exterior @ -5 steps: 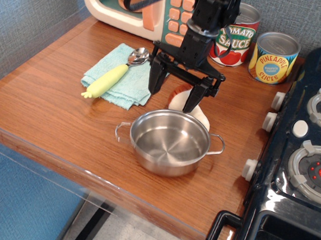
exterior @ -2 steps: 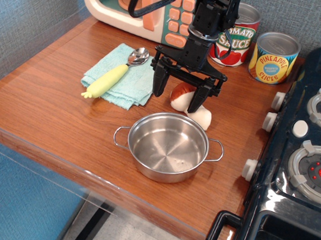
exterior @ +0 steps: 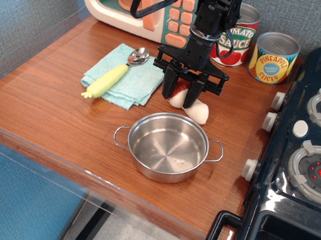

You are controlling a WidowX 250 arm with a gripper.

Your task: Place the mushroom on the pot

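A black robot gripper [exterior: 181, 96] has its fingers closed around the mushroom [exterior: 191, 106], which lies on the wooden table [exterior: 49, 110]. The steel pot [exterior: 167, 146] sits empty just in front of it.

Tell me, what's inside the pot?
The pot holds nothing, just shiny bare metal. The mushroom lies on the table behind it, with the tool closed around it, hiding its cap.

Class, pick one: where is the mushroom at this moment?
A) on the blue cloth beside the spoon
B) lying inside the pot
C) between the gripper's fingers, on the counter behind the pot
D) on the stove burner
C: the gripper has its fingers closed around the mushroom, which lies on the wood behind the empty pot.
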